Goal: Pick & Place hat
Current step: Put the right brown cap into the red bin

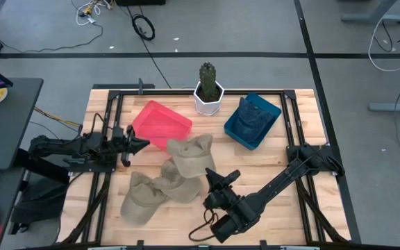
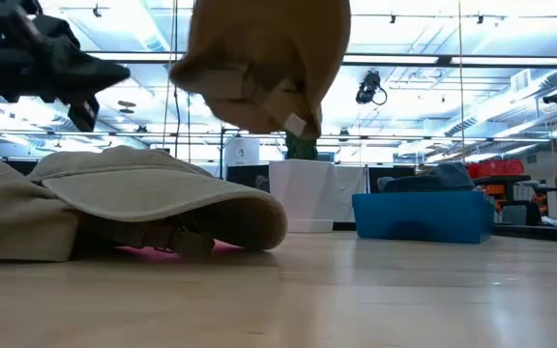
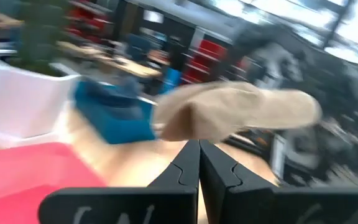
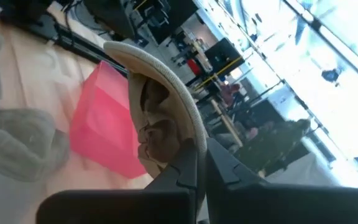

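A tan cap [image 1: 192, 154] is up in the air in my right gripper [image 1: 212, 178], which is shut on it near the table's middle. The low view shows this cap [image 2: 259, 68] hanging clear above the wood. Two more tan caps [image 1: 151, 192] lie in a heap on the table's near left part and fill the low view's left [image 2: 124, 203]. My left gripper [image 1: 142, 144] hovers shut beside the pink bin [image 1: 160, 123] and touches nothing; its shut fingers [image 3: 199, 163] point toward the raised cap [image 3: 235, 111]. My right gripper pinches the raised cap by its brim's edge [image 4: 189, 133] between the two fingers [image 4: 178, 169]. The fingers come at it slanting up from the table's near right side. The cap is lifted clear of the table, with its crown [image 2: 259, 39] above and its strap end [image 2: 293, 121] hanging down.
A blue bin [image 1: 252, 119] holding a dark denim cap stands at the far right. A cactus in a white pot [image 1: 208, 92] stands at the far edge between the two bins. Bare wood shows near right [image 1: 276, 160].
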### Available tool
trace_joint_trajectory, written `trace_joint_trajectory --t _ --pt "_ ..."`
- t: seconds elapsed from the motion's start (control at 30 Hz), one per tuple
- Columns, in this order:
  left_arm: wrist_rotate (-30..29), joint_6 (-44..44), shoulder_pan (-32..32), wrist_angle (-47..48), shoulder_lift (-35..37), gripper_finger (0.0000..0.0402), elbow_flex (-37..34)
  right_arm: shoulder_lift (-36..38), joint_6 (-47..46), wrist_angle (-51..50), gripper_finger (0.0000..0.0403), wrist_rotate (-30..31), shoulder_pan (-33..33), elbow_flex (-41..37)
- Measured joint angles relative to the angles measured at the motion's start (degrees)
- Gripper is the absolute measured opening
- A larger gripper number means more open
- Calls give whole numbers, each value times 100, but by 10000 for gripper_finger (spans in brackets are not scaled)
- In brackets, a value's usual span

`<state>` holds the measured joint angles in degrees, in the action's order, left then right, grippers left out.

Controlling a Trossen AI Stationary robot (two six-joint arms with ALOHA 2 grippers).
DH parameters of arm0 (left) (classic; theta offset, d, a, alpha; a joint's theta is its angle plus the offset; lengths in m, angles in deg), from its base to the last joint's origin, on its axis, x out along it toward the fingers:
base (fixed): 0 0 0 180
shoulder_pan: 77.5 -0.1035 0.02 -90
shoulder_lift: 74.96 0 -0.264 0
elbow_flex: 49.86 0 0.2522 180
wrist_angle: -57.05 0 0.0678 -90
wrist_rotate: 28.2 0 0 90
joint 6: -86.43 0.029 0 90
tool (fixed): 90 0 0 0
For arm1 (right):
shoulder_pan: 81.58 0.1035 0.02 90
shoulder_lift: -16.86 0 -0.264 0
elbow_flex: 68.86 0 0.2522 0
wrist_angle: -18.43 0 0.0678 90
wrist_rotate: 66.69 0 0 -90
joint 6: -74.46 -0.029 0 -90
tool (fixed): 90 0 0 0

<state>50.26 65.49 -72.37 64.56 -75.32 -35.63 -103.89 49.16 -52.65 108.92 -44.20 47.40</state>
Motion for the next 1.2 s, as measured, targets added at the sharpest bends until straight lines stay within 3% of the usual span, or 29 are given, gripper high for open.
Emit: trace_joint_trajectory --t 0.17,0.37,0.67,0.87,1.03,1.2 --pt "1191 344 -1 -371 0 5 0 0 1312 947 0 87 76 -18" --pt "2411 885 281 -1889 0 12 0 -2 1513 1086 0 96 99 -18" --pt "2308 1545 825 -3666 -37 75 6 -2 1512 1086 0 98 80 -18" --pt "2285 1651 918 -3262 -193 109 641 -2 1360 1112 0 206 5 -18" --pt "2020 2352 990 -3026 -983 140 1253 60 1434 1136 0 200 -83 -22" --pt "1792 3627 1002 -2975 -2165 200 2059 198 1488 1066 0 199 -81 -22"
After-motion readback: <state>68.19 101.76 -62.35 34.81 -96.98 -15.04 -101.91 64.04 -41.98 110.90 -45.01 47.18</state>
